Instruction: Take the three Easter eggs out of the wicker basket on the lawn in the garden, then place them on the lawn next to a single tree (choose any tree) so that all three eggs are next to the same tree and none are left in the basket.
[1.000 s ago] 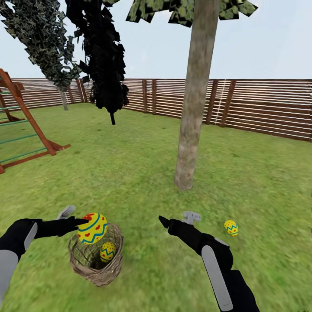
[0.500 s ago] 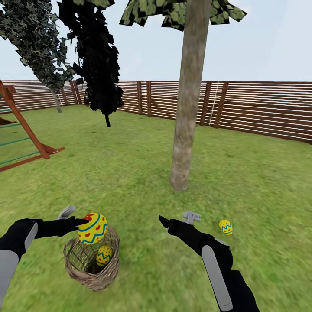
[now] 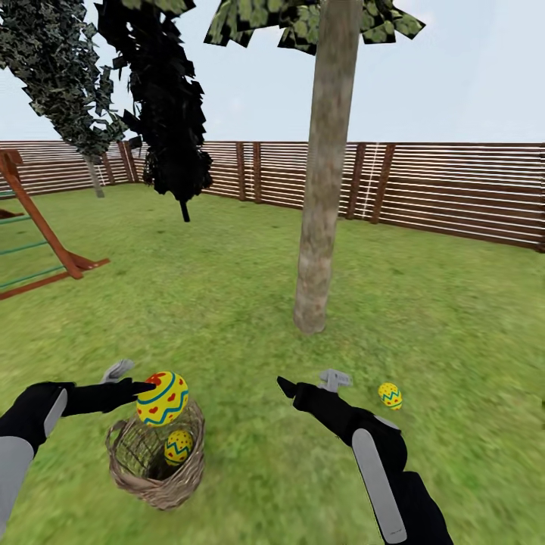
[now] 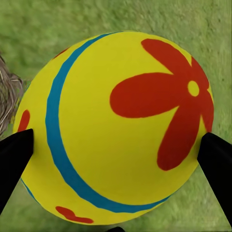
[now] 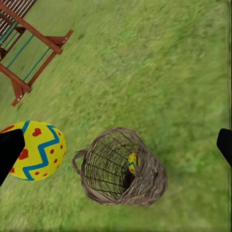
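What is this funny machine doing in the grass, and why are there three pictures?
It is a robot with two black arms, each ending in a two-finger gripper. The big picture comes from a camera on its head; the other two come from cameras near each gripper. The left gripper pinches a yellow Easter egg above the wicker basket. A second egg sits inside the basket. A third egg lies on the lawn near the tree. The right gripper is open and holds nothing.
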